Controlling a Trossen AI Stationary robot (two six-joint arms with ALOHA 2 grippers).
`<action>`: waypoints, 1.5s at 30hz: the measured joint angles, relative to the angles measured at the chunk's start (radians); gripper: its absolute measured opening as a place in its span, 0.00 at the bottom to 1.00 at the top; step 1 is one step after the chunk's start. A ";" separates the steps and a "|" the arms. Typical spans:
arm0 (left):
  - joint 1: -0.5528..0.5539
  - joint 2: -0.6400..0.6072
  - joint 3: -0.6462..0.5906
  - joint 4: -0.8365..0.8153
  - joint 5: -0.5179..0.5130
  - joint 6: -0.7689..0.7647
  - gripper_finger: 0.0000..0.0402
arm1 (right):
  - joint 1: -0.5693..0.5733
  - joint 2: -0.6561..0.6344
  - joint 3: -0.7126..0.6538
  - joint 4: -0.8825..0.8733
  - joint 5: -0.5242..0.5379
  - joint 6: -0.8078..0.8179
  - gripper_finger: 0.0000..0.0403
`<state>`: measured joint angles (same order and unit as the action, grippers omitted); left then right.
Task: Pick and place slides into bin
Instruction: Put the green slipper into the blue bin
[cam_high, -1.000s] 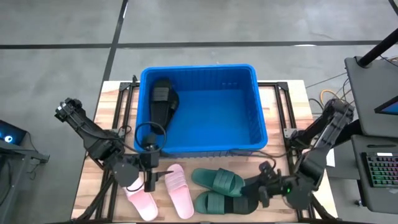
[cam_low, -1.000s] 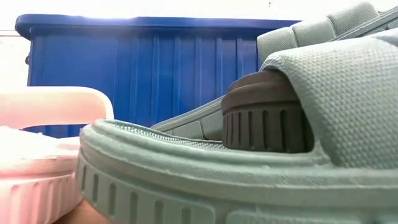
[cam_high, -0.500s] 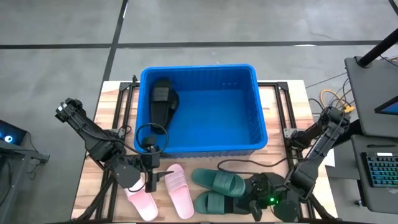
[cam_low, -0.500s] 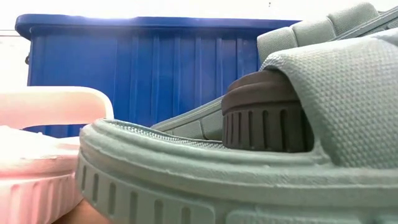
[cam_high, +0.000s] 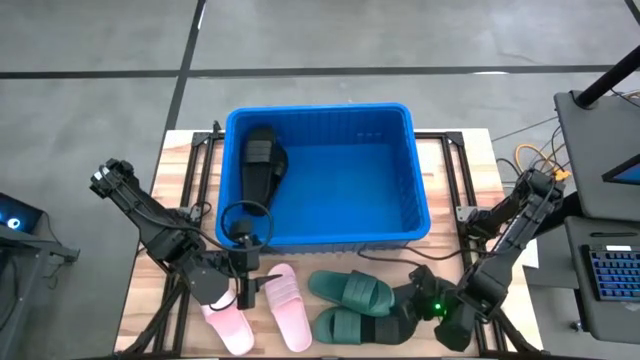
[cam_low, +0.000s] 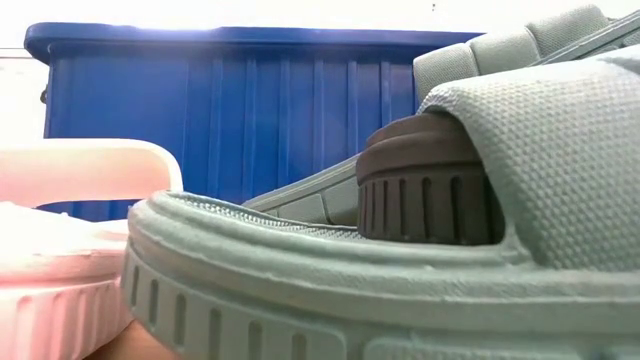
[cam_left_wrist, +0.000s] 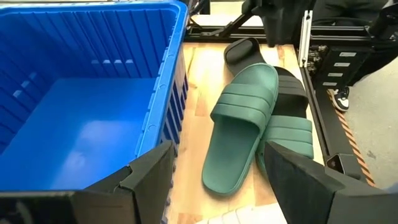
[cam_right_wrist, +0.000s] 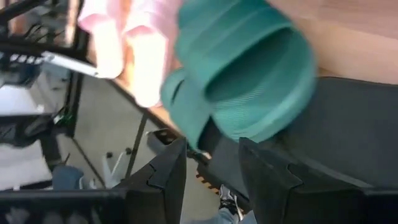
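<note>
The blue bin (cam_high: 330, 175) holds one black slide (cam_high: 262, 160) lying along its left wall. In front of it two pink slides (cam_high: 285, 308) and two green slides (cam_high: 350, 292) lie on the table. Another black slide (cam_left_wrist: 292, 93) lies partly under the green ones. My left gripper (cam_high: 245, 293) hovers open and empty by the bin's near left corner, over the pink slides. Low at the near right, my right gripper (cam_high: 408, 312) points down at the near green slide (cam_right_wrist: 249, 74) and the black slide (cam_right_wrist: 348, 137). Its fingers are apart and nothing is between them.
Black frame rails (cam_high: 462, 200) run along the table on both sides of the bin. A cable (cam_high: 400, 262) lies between the bin and the green slides. A laptop and keyboard (cam_high: 610, 270) sit off the table's right edge. Bare wood (cam_high: 330, 262) shows in front of the bin.
My right gripper has sunk and tipped further downward, moving toward the table's left, closer to the green and black slides at the near edge. Its wrist has rolled. The slides and my left gripper have stayed where they were.
</note>
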<state>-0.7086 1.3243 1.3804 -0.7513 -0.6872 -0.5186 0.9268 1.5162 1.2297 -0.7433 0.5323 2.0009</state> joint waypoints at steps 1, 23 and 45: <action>0.000 0.000 0.000 0.004 0.000 0.000 0.58 | 0.000 0.000 0.000 -0.023 -0.015 0.022 0.34; 0.002 0.000 0.000 0.011 -0.040 0.002 0.58 | -0.054 0.000 -0.024 -0.084 -0.114 0.183 0.56; 0.002 0.000 0.000 0.038 -0.052 0.002 0.58 | -0.072 0.039 -0.046 0.005 -0.087 0.210 0.63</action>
<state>-0.7071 1.3239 1.3804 -0.7134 -0.7393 -0.5163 0.8547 1.5556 1.1833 -0.7380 0.4458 2.2111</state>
